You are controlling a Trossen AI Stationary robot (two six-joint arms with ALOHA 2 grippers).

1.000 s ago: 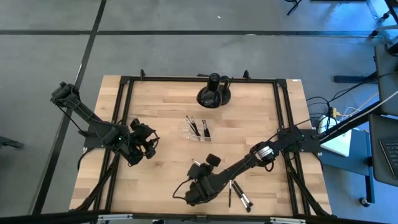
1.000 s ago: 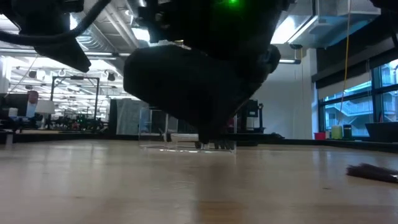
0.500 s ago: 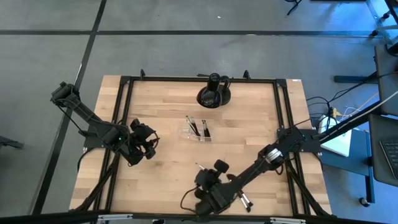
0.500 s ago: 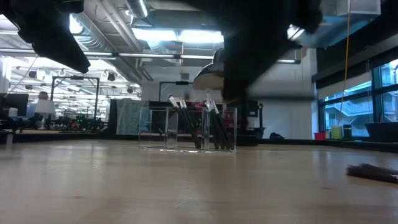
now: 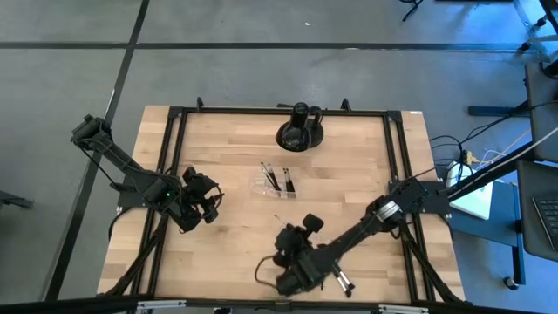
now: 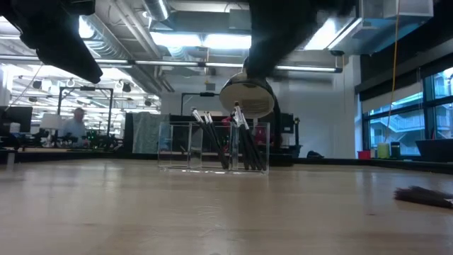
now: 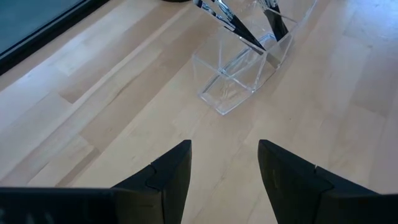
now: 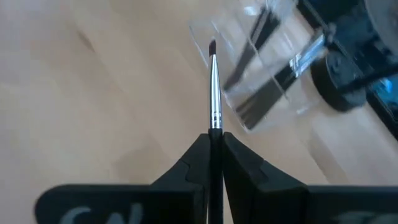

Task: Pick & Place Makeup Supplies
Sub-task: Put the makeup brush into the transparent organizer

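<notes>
Pale wooden boards make up the table [image 5: 227, 157], which sits in a black metal frame on a grey floor; the low view looks across it into a large lit hall where a person [image 6: 76, 122] sits far off.

Near the middle of the table stands a clear plastic organiser [image 5: 275, 181] with several dark-handled makeup brushes [image 6: 244, 145] leaning upright in its compartments. Behind it, at the far edge, sits a black rounded object [image 5: 300, 133].

Toward the near edge, the right gripper [image 8: 214, 144] has its fingers closed tight on a thin brush [image 8: 214, 93] with a silver ferrule and small dark tip; the tip points toward the organiser. More brushes [image 5: 338, 279] lie flat on the table just beside the right arm, near the front edge, and one shows at the far right in the low view.

On the left side, the left gripper [image 7: 224, 168] hovers with its fingers parted and nothing between them, facing the organiser.
</notes>
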